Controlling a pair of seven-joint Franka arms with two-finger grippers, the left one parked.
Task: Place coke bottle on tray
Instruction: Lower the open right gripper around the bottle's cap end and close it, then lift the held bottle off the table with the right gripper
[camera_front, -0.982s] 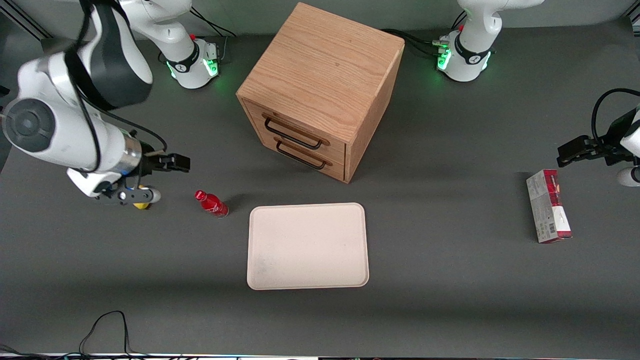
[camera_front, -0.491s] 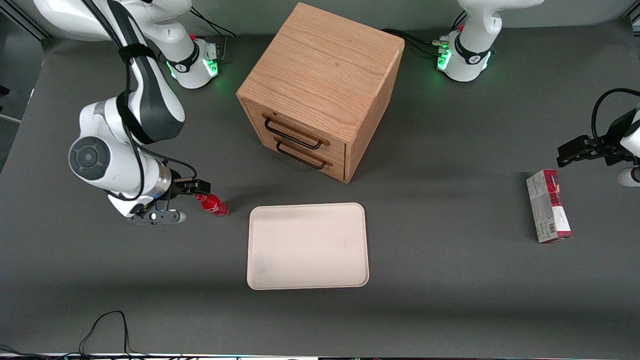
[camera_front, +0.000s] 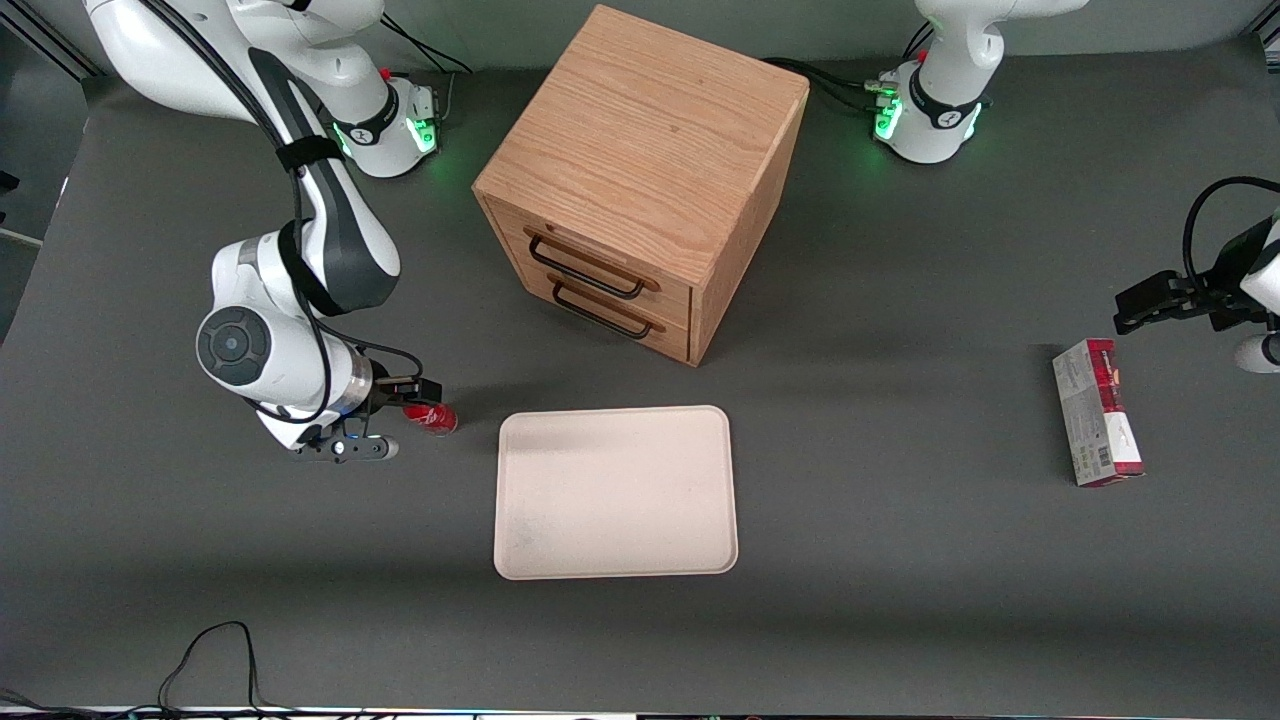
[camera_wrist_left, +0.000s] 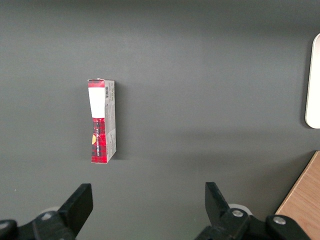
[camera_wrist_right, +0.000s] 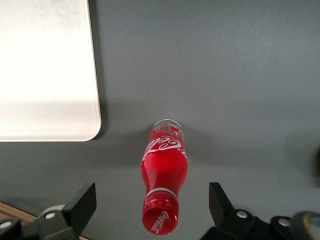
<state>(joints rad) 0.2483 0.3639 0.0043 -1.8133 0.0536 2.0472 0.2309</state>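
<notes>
The coke bottle (camera_front: 434, 419) is small and red with a red cap and white lettering. It stands upright on the dark table, close beside a corner of the cream-white tray (camera_front: 615, 500). My right gripper (camera_front: 412, 396) hangs directly over it, open. In the right wrist view the bottle (camera_wrist_right: 164, 170) sits between the two black fingers (camera_wrist_right: 84, 204), its cap near their tips with a gap on each side. Nothing is gripped. The tray's rounded corner (camera_wrist_right: 45, 70) shows beside the bottle.
A wooden two-drawer cabinet (camera_front: 640, 180) stands farther from the front camera than the tray. A red-and-grey carton (camera_front: 1096, 412) lies toward the parked arm's end of the table, also seen as the carton (camera_wrist_left: 101, 122) in the left wrist view. A black cable (camera_front: 215, 650) loops at the table's near edge.
My right arm has swung in from the working arm's end of the table and come down. The open gripper now straddles the bottle's top. The bottle and tray have not moved.
</notes>
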